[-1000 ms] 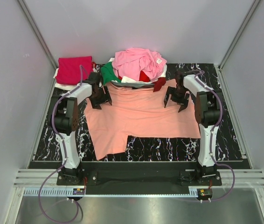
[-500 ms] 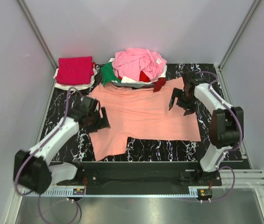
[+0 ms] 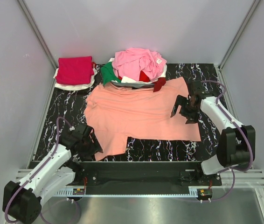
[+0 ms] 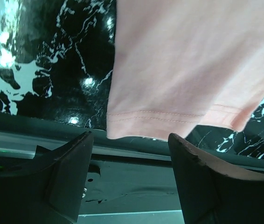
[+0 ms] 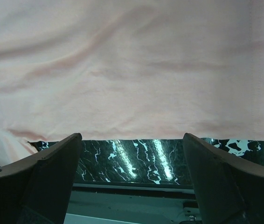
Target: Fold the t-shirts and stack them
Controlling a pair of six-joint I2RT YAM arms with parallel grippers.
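**Shirt laid out, both grippers empty.** The salmon-orange t-shirt [image 3: 141,114] lay spread nearly flat across the black marble-patterned mat [image 3: 169,150], opened out so that I could fold it.

My left gripper [image 3: 87,144] hung low at the shirt's near-left corner, just off the stitched hem [image 4: 155,114] of the flap that jutted toward my bases. Its jaws stood well apart and held nothing. I judged them lined up to take that hem and carry it in over the body. Whether the flap was a sleeve or a bottom corner, the wrist view was too close to tell.

My right gripper [image 3: 184,109] hovered over the shirt's right side, near its edge, jaws spread wide and empty. By my reading it was placed to pinch that side for a matching fold.

Against the shirt's far edge sat the unfolded heap: a light pink t-shirt [image 3: 136,63] on top, with a green t-shirt [image 3: 107,73] and a red t-shirt [image 3: 144,76] showing beneath. Off the shirt's far-left corner, a crimson-magenta t-shirt [image 3: 74,70] rested folded on a white t-shirt [image 3: 62,85], the start of the stack.
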